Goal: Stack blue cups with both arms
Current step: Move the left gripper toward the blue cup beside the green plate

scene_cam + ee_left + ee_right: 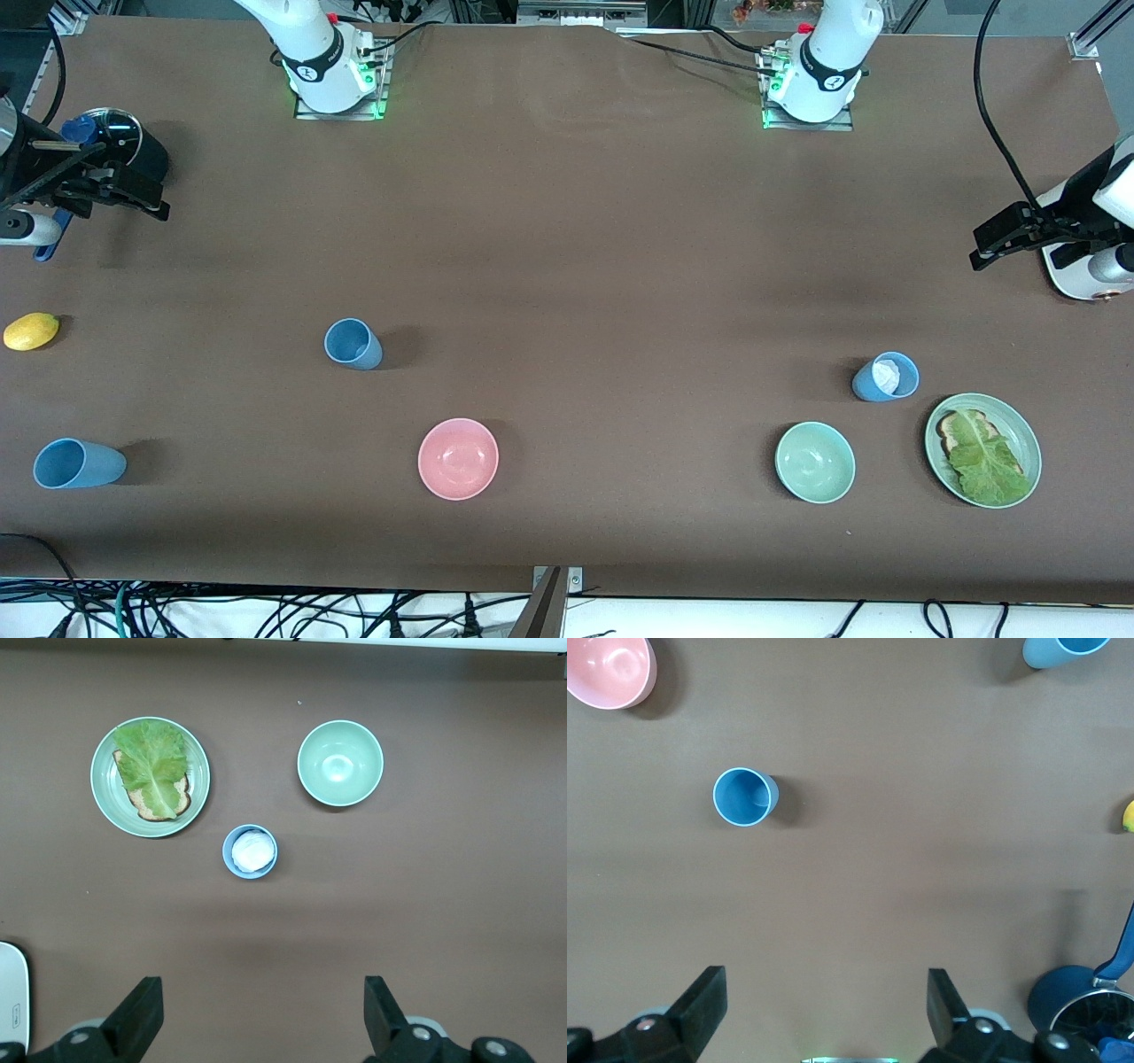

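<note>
From the front view, three blue cups are standing apart on the brown tabletop (pixel 567 221): one (pixel 353 344) left of centre, another (pixel 78 463) at eight o'clock from it, a third (pixel 885 377), holding something white, toward the left arm's end by the green plate (pixel 1028 434). Both arms are waiting. In the left wrist view, the left gripper (pixel 261 1014) is hanging wide open. In the right wrist view, the right gripper (pixel 827 1010) is gaping wide too.

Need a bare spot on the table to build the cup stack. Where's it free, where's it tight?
Free: the wide brown stretch between the pink bowl and green bowl, and the whole band in front of both arm bases. Tight: the left arm's end, where the cup holding something white, green bowl and lettuce plate cluster.
</note>
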You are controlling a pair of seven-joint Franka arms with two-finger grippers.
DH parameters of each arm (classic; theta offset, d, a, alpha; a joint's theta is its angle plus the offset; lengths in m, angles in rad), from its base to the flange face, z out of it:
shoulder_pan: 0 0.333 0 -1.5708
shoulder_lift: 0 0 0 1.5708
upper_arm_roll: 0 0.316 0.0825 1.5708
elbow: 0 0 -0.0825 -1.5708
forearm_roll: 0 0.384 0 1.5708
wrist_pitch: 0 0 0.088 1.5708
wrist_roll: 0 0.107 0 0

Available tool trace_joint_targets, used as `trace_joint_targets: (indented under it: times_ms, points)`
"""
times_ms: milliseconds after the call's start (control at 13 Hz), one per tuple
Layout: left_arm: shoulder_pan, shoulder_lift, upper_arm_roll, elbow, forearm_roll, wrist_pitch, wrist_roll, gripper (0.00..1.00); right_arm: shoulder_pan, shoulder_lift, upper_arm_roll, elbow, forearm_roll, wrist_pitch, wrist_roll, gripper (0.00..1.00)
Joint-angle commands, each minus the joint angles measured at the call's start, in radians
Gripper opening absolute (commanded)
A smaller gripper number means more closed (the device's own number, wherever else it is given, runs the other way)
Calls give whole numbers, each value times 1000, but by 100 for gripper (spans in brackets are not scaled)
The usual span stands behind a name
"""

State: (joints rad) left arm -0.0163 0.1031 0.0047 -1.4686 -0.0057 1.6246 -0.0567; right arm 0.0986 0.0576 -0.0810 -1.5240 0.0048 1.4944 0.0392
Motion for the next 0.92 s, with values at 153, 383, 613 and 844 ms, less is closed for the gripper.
trace_joint_targets:
  times_ms: [153,383,613,844]
  points:
    - [-2,7,0,19,0,-17,-3,100,1,-25,-2,-18,-6,-2,11,100]
    - [-4,7,0,19,0,-17,-5,100,3,-25,-2,-19,-6,-2,11,100]
    - [-4,16,0,19,-2,-17,0,100,3,-25,0,-19,-6,3,13,100]
    - [-2,32,1,19,0,-11,8,100,3,-22,3,-19,-6,6,13,100]
